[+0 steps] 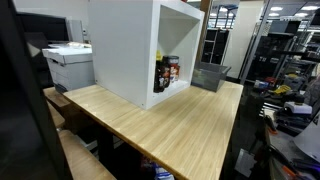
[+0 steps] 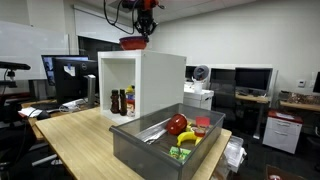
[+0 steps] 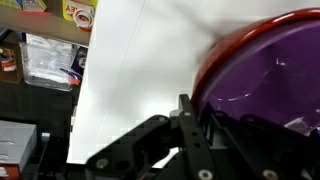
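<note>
wrist view: the hand (image 3: 188,112) is almost fully closed, its fingers pinching the rim of a red bowl (image 3: 265,60) over the flat top of the white box (image 3: 140,70). in an exterior view the bowl (image 2: 133,43) sits at or just above the box (image 2: 160,85) top; contact cannot be told. the box stands mid-table (image 2: 80,130), behind a grey bin (image 2: 140,145) at the near end. a rim-only pinch could let the bowl tilt or slip, and let go near the box edge it might slide off. the arm reaches down from above, wrist pointing downward.
</note>
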`<control>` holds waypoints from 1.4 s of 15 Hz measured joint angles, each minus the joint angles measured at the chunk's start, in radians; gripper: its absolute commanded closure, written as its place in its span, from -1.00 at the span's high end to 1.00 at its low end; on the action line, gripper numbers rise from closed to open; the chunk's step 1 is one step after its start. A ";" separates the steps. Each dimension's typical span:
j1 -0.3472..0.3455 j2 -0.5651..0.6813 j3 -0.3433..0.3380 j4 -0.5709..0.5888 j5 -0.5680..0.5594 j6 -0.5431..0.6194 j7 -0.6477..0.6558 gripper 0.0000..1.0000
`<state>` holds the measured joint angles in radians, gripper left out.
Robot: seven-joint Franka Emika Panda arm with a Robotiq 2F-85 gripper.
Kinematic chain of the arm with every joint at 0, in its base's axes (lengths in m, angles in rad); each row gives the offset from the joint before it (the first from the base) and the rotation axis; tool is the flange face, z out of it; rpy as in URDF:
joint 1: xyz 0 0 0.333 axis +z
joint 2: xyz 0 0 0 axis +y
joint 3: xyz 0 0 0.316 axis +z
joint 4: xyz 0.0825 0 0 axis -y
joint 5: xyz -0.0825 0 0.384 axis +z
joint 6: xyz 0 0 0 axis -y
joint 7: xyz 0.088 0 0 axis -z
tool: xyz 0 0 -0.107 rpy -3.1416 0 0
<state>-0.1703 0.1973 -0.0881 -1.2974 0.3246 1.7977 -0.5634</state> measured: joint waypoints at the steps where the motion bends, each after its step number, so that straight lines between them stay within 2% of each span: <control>1: -0.001 0.004 -0.001 0.005 0.008 -0.010 0.000 -0.95; 5: -0.010 0.028 -0.005 0.036 0.033 -0.063 0.000 -0.95; 6: -0.011 0.031 -0.005 0.042 0.034 -0.070 0.001 -0.79; 18: -0.011 0.044 -0.006 0.062 0.035 -0.085 0.001 -0.79; 19: -0.011 0.044 -0.006 0.062 0.035 -0.085 0.001 -0.95; 20: -0.011 0.044 -0.006 0.062 0.035 -0.085 0.001 -0.95; 21: -0.011 0.044 -0.006 0.064 0.035 -0.085 0.002 -0.84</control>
<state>-0.1809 0.2417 -0.0944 -1.2330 0.3596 1.7124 -0.5611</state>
